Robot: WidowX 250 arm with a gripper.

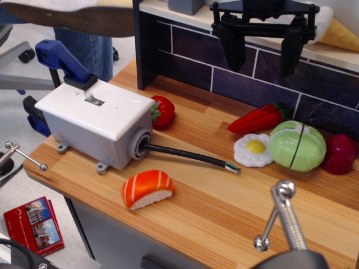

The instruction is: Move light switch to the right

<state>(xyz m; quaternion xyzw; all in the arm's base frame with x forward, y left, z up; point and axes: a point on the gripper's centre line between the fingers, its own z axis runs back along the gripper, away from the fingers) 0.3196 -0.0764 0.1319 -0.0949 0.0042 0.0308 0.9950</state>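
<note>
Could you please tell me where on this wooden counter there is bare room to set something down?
Bare wood lies in front of the black cable, between the salmon sushi and the metal clamp, and mid-counter between the strawberry and the red pepper. It is crowded at right around the fried egg, cabbage and red vegetable.
</note>
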